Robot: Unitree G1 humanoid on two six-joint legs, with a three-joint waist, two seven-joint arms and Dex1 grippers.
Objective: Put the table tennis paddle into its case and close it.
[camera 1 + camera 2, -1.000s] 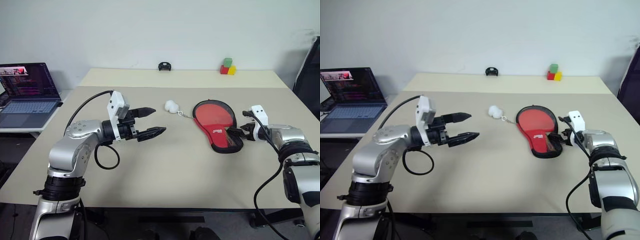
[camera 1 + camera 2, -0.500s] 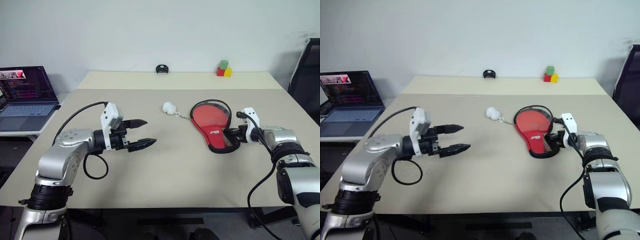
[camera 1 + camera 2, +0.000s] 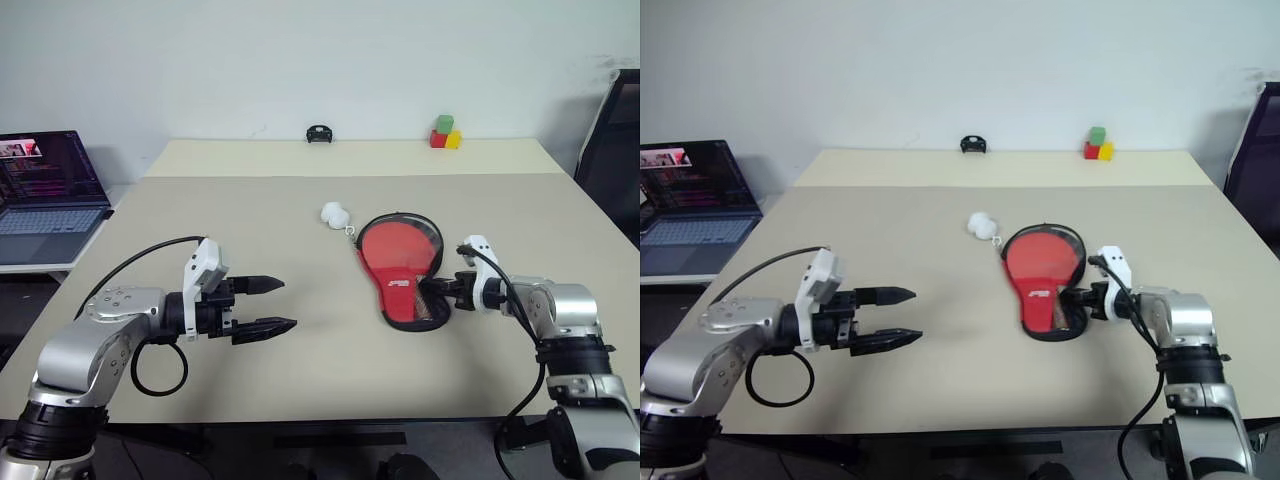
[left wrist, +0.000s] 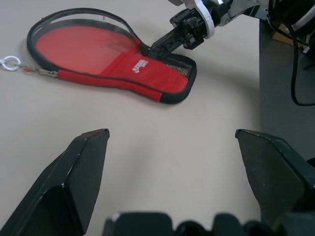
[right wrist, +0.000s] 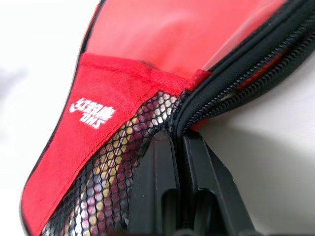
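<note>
The black-rimmed case [image 3: 414,315] lies right of the table's middle. Through its see-through panel shows the red face of the table tennis paddle [image 3: 398,245], which sits inside. A red patch with a white logo [image 5: 93,110] crosses the case's neck, and its zip rim gapes along one side. My right gripper [image 3: 432,290] is shut on the case's rim at the mesh handle end [image 5: 177,140]. My left gripper [image 3: 288,303] hangs open over bare table, well to the left of the case, with nothing between its fingers [image 4: 83,167].
A white ball charm [image 3: 333,213] on a small chain lies just beyond the case's head. A small black object [image 3: 319,134] and coloured blocks [image 3: 444,133] sit at the far edge. A laptop [image 3: 45,195] stands on a side table at the left, a dark chair [image 3: 610,140] at the right.
My right gripper has shut on the case's handle end and dragged it left and nearer, closer to the ball charm. My left arm has sunk and drawn back, still open.
</note>
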